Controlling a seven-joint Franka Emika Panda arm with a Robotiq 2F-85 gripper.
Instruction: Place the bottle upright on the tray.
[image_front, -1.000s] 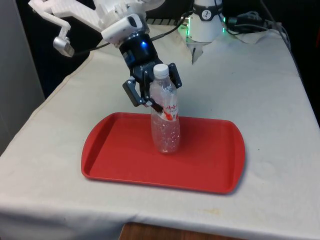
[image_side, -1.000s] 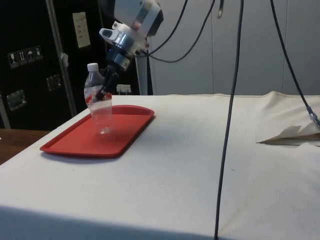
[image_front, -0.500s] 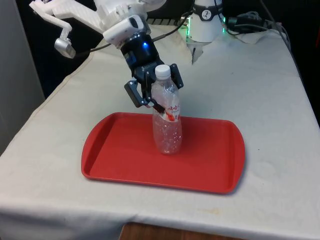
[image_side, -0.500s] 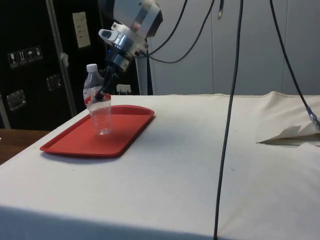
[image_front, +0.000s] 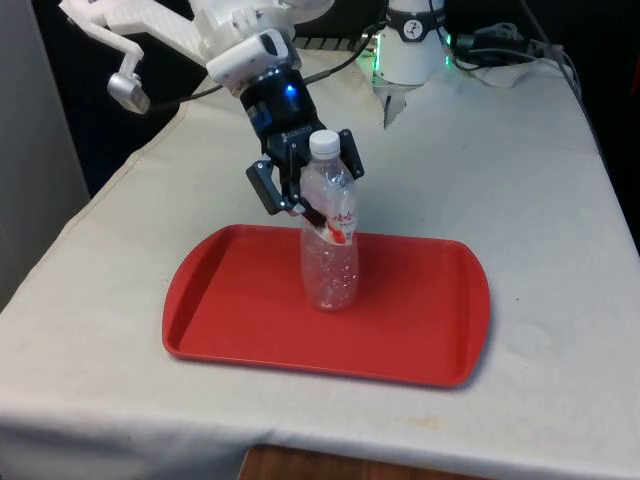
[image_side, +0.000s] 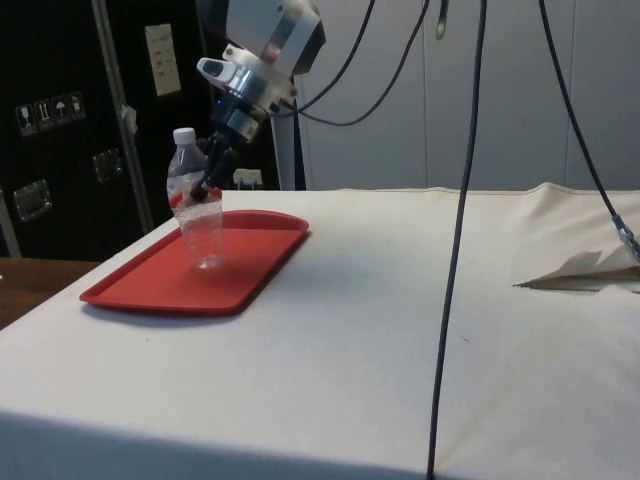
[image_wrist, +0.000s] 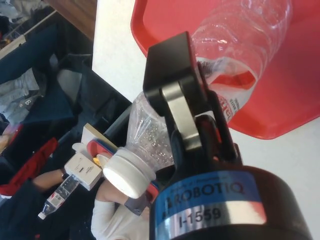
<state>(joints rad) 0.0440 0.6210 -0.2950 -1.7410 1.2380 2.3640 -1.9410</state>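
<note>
The tray (image_front: 240, 310) lies on the counter (image_front: 520, 180) near its front edge. The bottle (image_front: 329, 240) stands on the tray, about in its middle. The pincer (image_front: 300, 185) is around the bottle's upper part, on the side away from the counter's front edge.

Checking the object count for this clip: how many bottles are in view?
1. The clear bottle stands on the red tray, near its middle, with the tool shut on its upper part. None seems hidden.

Your front view looks down across the table; your side view sits low at its edge. Both share the tray (image_front: 420, 330) (image_side: 150, 290), which the wrist view sees close up.
</note>
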